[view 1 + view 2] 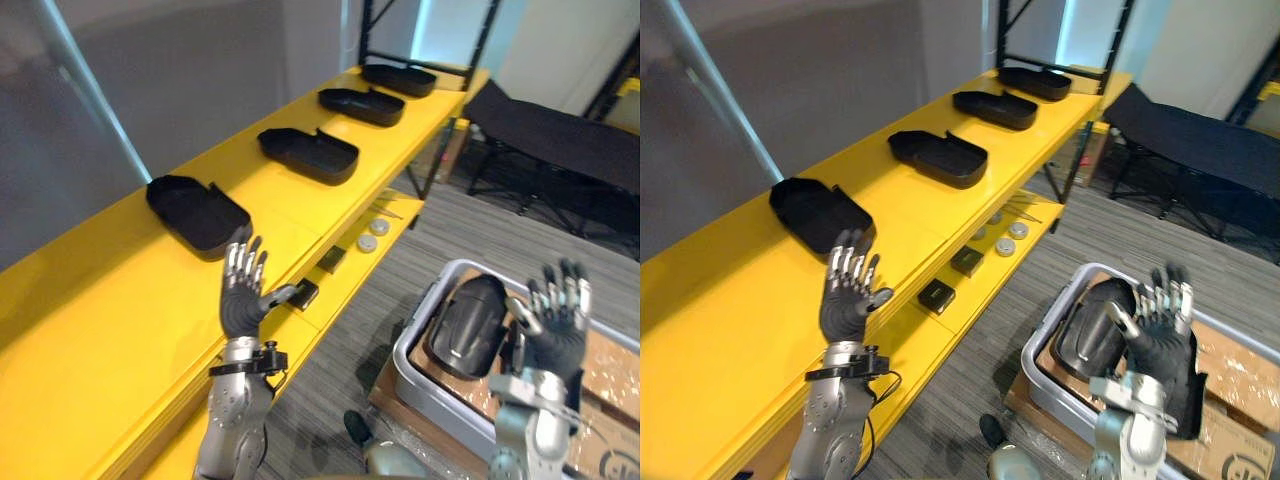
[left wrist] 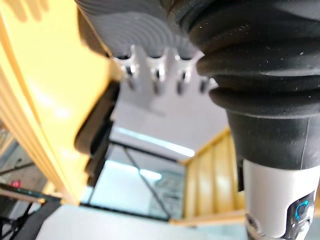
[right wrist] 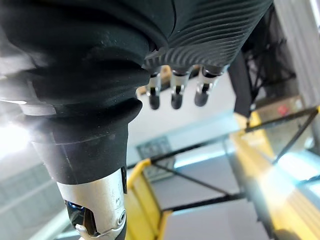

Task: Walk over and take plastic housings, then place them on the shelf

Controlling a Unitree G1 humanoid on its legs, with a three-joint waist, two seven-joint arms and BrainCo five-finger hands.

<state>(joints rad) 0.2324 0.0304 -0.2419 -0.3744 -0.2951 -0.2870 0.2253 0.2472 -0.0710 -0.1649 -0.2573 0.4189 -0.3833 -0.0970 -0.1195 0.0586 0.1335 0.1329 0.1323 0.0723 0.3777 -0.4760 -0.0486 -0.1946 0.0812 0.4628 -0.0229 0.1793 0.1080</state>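
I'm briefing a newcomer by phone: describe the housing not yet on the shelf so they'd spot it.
Find the long yellow shelf; down to its right stands a grey bin. The black housing lies inside, beside the right hand. Unlike the four shelf housings lying hollow side up, it shows its rounded glossy back.

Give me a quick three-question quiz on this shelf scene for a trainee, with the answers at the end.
1. True or false: the left robot hand and the right robot hand are both open and empty.
2. How many black housings lie on top of the yellow shelf?
3. Where is the spare housing? A) in the grey bin on the floor B) in the left robot hand C) on the black cot
Key: 1 true; 2 four; 3 A.
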